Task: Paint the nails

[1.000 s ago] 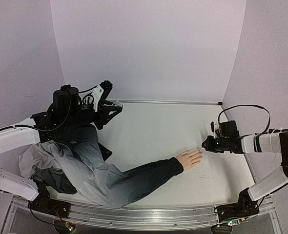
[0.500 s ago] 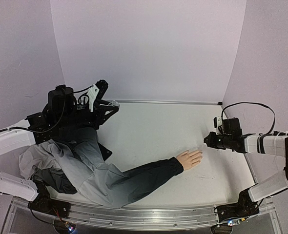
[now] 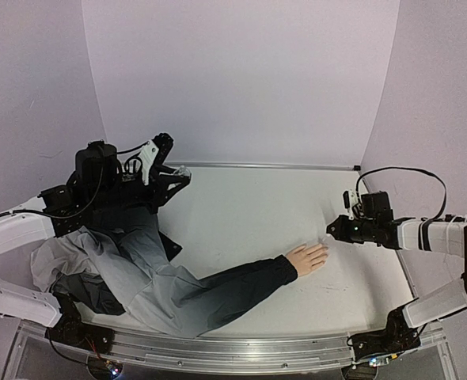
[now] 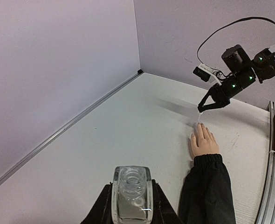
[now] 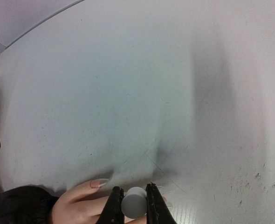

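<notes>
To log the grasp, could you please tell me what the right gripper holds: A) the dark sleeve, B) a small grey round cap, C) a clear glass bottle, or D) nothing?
B: the right wrist view shows the right gripper pinching a small grey round cap above the pale peach mannequin hand.

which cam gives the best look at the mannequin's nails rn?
Right wrist. It is closest: one nail shows clearly on a finger of the mannequin hand, though the right gripper, shut on a grey cap, covers other fingers. Left wrist and top external show the whole hand, nails too small to tell.
</notes>
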`<action>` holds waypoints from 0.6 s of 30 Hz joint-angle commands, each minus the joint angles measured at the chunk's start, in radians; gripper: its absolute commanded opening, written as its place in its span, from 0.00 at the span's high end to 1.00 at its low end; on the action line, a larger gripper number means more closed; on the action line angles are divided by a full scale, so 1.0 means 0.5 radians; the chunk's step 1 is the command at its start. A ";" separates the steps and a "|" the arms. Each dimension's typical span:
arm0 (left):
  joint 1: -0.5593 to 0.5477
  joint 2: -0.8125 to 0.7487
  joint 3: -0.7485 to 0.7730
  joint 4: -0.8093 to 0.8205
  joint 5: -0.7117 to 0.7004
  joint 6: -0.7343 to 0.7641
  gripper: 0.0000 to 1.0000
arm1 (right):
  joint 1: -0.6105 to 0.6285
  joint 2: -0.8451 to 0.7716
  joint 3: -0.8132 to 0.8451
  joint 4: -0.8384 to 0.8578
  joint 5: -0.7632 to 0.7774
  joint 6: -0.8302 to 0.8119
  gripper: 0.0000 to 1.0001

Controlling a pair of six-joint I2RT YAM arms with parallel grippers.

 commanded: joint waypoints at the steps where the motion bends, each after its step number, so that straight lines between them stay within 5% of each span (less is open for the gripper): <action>1: 0.007 -0.033 0.006 0.072 -0.026 0.030 1.00 | -0.004 0.013 -0.008 -0.044 0.025 -0.003 1.00; 18: 0.007 0.010 0.017 0.072 -0.012 0.028 1.00 | -0.004 0.087 0.001 0.016 0.027 -0.020 1.00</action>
